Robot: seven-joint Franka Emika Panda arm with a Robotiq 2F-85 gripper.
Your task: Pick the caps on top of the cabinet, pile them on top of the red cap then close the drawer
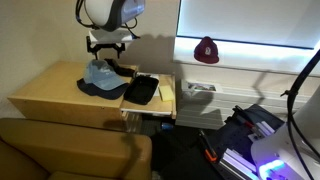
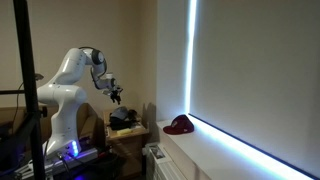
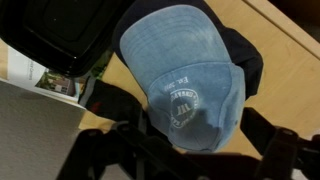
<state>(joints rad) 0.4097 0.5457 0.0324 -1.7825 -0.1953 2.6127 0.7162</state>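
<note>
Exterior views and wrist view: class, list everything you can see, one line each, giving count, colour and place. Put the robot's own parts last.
light blue cap: one, light blue, on top of the cabinet, lying over the dark cap
dark cap: one, navy or black, under the light blue cap
red cap: one, dark red, on the white ledge by the window
cabinet: one, pale wood, beside the seat
drawer: one, pale wood with a black tray on it, pulled open next to the caps
seat: one, brown, in front of the cabinet
arm: one, white, reaching over the cabinet
gripper: one, dark, open, above the caps
</note>
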